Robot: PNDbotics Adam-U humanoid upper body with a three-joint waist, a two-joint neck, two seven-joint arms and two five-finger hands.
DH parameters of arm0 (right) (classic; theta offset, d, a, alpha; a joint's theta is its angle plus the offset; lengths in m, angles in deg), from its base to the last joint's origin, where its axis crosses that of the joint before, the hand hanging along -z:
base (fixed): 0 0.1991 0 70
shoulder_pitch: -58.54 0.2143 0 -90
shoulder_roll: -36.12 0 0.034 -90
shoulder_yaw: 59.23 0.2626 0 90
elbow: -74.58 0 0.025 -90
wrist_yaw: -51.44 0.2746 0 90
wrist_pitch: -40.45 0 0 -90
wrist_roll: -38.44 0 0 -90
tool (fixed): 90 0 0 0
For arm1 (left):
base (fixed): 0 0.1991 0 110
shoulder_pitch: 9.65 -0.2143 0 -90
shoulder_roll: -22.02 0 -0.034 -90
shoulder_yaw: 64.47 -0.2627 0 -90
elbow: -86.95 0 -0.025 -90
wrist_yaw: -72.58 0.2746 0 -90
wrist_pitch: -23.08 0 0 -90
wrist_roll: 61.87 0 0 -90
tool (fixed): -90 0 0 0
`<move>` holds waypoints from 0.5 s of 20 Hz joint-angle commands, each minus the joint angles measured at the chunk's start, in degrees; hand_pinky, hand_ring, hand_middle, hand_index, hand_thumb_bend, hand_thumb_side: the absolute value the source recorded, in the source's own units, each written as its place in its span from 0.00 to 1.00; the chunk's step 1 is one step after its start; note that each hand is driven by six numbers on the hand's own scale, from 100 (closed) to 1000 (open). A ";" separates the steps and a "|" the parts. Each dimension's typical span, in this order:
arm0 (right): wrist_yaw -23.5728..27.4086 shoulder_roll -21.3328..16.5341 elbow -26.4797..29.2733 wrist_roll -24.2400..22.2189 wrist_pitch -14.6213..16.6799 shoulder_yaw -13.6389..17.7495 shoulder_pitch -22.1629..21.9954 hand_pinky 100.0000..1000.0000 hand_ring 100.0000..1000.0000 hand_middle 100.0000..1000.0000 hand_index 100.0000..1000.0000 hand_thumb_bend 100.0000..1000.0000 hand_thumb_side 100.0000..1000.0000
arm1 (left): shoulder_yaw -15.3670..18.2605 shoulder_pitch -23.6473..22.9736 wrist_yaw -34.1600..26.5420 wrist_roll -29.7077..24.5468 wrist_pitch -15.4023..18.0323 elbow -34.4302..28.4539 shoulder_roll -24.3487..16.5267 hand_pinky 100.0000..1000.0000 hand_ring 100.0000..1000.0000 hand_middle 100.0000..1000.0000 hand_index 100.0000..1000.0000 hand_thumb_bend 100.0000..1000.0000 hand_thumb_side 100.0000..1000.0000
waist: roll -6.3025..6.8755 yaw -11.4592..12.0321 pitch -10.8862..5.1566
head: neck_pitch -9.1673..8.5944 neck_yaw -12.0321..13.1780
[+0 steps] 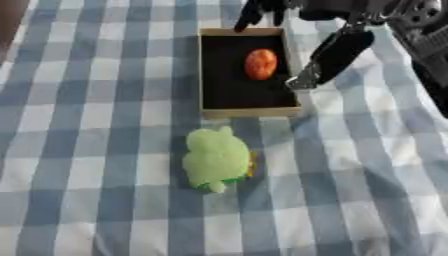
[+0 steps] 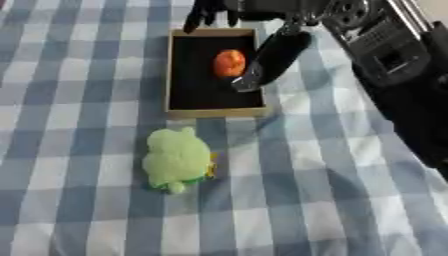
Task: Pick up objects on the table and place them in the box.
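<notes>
Already an orange-red round object (image 1: 261, 64) is lying inside the black-lined box (image 1: 208, 70), toward its right wall, while a green plush toy (image 1: 216, 158) is being left on the checked tablecloth (image 1: 79, 150) just in front of the box's near edge. Above the box's right rim the right hand (image 1: 337, 52) is being held with fingers straight and empty; the left hand is not being shown. Likely risk: the box is being nudged off position if the hand catches the rim.
</notes>
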 commanded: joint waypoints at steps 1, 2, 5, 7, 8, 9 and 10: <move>0.02 -0.81 1.77 -1.10 -1.60 -0.63 -0.39 0.59 0.78 0.78 0.87 0.31 0.31 | 0.50 0.36 0.04 0.06 0.11 -0.85 -1.78 0.82 0.80 0.69 0.82 0.02 0.66 | 0.09 -0.04 -1.28 | 0.30 0.02; -0.02 -0.42 1.81 -1.54 -1.94 -1.05 -1.03 0.59 0.78 0.78 0.87 0.31 0.32 | 0.49 0.36 0.03 0.04 0.11 -0.85 -1.80 0.82 0.80 0.69 0.82 0.02 0.66 | 0.06 -0.05 -1.28 | 0.30 0.01; -0.32 0.52 1.90 -2.62 -2.71 -1.89 -2.20 0.60 0.79 0.78 0.87 0.31 0.32 | 0.46 0.35 0.01 0.00 0.12 -0.85 -1.80 0.82 0.80 0.69 0.82 0.02 0.66 | -0.03 -0.08 -1.30 | 0.30 -0.02; -1.09 1.48 1.81 -3.37 -3.19 -2.41 -3.07 0.61 0.79 0.79 0.87 0.32 0.32 | 0.42 0.35 -0.01 -0.05 0.12 -0.85 -1.77 0.82 0.80 0.69 0.82 0.02 0.66 | -0.10 -0.09 -1.33 | 0.30 -0.03; -2.11 2.20 1.69 -3.64 -3.59 -2.58 -3.83 0.61 0.79 0.78 0.87 0.32 0.32 | 0.42 0.35 -0.02 -0.06 0.13 -0.85 -1.76 0.82 0.80 0.69 0.82 0.02 0.66 | -0.16 -0.09 -1.35 | 0.30 -0.02; -3.29 2.82 1.64 -3.74 -3.90 -2.77 -4.39 0.61 0.79 0.78 0.87 0.32 0.32 | 0.42 0.36 -0.03 -0.06 0.14 -0.85 -1.75 0.82 0.80 0.69 0.82 0.02 0.66 | -0.19 -0.07 -1.37 | 0.30 -0.02; -4.47 3.37 1.56 -3.72 -4.16 -2.88 -4.94 0.62 0.79 0.78 0.87 0.34 0.33 | 0.42 0.37 -0.04 -0.06 0.15 -0.85 -1.74 0.82 0.80 0.69 0.82 0.02 0.66 | -0.22 -0.06 -1.39 | 0.30 0.01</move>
